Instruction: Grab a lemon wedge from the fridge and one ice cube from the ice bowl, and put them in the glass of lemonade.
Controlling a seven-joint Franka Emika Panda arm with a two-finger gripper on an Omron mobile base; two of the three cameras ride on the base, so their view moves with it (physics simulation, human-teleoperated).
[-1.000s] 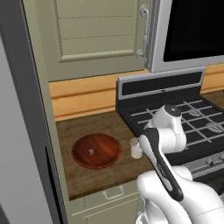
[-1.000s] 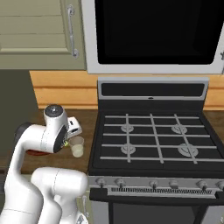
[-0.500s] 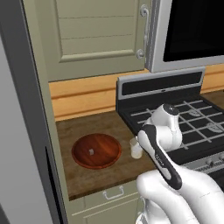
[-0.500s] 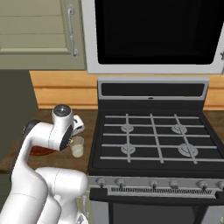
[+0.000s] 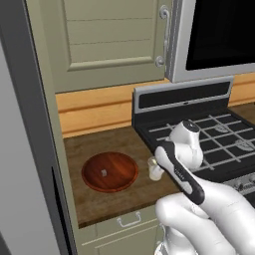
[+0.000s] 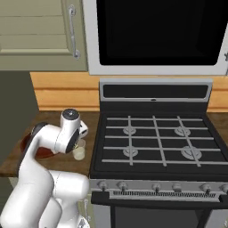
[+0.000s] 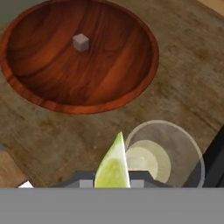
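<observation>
One small yellow-green lemon wedge (image 7: pixel 113 164) pinched in fingers (image 7: pixel 113 183), above clear lemonade glass (image 7: pixel 162 154): light, soft, slippery (gentle squeeze). Tiny pale ice cube (image 7: pixel 81 42) slicker; pinch flat faces.

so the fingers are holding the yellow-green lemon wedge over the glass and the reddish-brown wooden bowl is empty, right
Not quite: the wide reddish-brown wooden bowl is not empty. The hand view shows one small pale ice cube lying in it. The rest stands: the fingers hold the yellow-green lemon wedge by the clear glass of pale lemonade.
</observation>
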